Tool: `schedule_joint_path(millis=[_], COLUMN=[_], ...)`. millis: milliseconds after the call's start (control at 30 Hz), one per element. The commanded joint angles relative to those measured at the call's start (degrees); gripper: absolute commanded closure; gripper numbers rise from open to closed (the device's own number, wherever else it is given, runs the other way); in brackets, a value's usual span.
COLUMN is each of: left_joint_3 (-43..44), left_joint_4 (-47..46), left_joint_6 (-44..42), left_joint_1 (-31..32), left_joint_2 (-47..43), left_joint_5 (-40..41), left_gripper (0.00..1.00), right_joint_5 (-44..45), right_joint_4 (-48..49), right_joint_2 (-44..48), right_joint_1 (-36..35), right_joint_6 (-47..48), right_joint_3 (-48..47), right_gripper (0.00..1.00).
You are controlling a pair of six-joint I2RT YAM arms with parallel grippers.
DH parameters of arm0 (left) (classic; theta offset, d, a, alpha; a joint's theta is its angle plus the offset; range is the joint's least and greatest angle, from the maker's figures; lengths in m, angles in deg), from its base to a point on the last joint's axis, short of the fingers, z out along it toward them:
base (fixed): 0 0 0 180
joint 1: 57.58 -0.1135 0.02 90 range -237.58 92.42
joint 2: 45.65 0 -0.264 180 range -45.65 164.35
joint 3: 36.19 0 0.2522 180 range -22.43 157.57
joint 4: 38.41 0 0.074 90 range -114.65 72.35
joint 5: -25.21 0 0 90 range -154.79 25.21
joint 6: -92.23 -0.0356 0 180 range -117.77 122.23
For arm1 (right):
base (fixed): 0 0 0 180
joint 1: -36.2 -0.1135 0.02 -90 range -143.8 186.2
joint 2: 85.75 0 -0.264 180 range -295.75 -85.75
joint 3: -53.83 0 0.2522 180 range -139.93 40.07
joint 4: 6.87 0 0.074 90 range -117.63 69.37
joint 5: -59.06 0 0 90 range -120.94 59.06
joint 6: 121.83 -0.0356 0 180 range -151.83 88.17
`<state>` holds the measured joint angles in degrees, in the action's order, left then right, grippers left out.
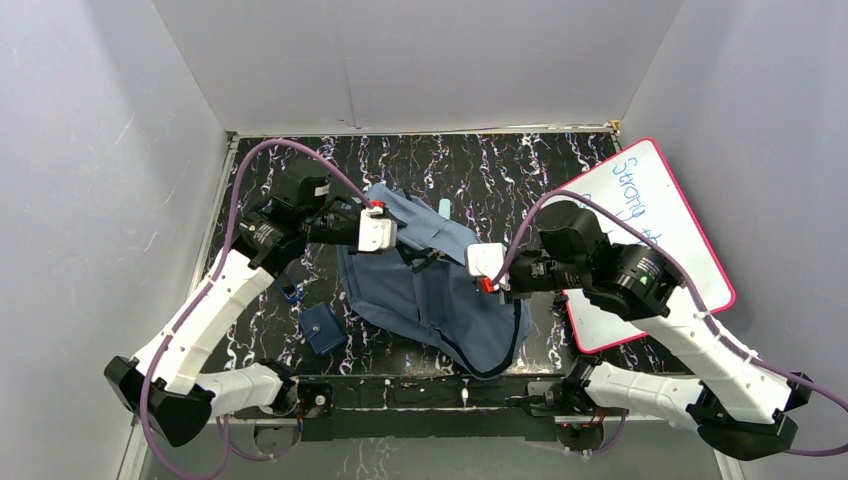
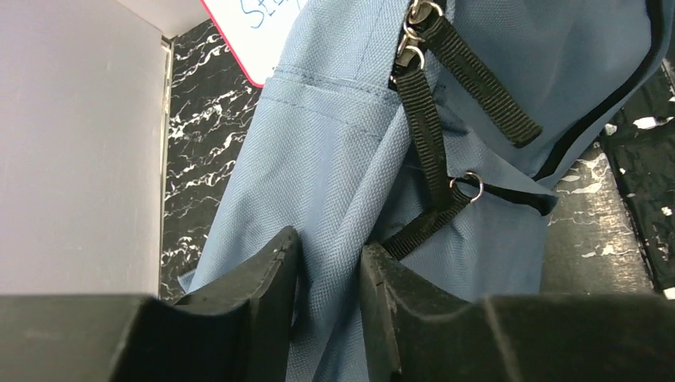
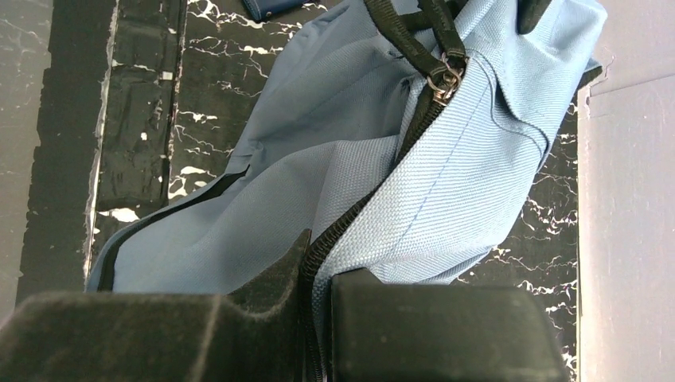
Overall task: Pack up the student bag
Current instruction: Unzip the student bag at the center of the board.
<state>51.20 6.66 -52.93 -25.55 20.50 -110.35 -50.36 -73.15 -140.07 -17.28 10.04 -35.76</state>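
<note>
Slate-blue woven fabric fills both wrist views: the student bag (image 1: 430, 295) lies slumped in the middle of the counter (image 1: 500, 160), between the two arms, running from far left to near right. The left fingers (image 2: 267, 278) pinch a fold of its cloth just beside the black webbing straps (image 2: 422, 119). The right fingers (image 3: 267, 286) are pressed together on the edge of the black zip (image 3: 358, 215), on the bag's right side. Gripping opposite sides like this looks meant to pull the soft bag taut and spread its opening so that things can go in.

The bag itself is limp and creased, with metal rings on the strap ends; I cannot tell how far the zip is undone. A small dark-blue pouch (image 1: 323, 328) lies apart at its near left, and a pink-edged whiteboard (image 1: 650, 230) sits at the right.
</note>
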Motion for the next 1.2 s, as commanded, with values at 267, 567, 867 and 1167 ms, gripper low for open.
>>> schedule_joint_path(millis=[267,567,867,1167], left_joint_3=[1.89,2.21,0.56,-0.83], left_joint_4=[1.68,-0.79,-6.75,-13.52], left_joint_6=[1.98,6.85,14.28,22.91], left_joint_1=[0.24,0.22,0.27,0.31], left_joint_2=[-2.34,-2.52,-3.10,-3.18], left_joint_5=[-1.34,-1.85,0.47,4.87], left_gripper=[1.00,1.00,1.00,1.00], right_joint_5=[1.95,6.83,37.89,29.60], right_joint_4=[15.51,26.16,32.78,32.70], right_joint_2=[6.40,11.61,14.07,2.41], right_joint_1=[-0.10,-0.14,-0.06,-0.13], right_joint_6=[-8.22,-35.55,-85.23,-99.18], right_joint_3=[2.14,4.66,5.19,1.01], right_gripper=[0.70,0.37,0.48,0.53])
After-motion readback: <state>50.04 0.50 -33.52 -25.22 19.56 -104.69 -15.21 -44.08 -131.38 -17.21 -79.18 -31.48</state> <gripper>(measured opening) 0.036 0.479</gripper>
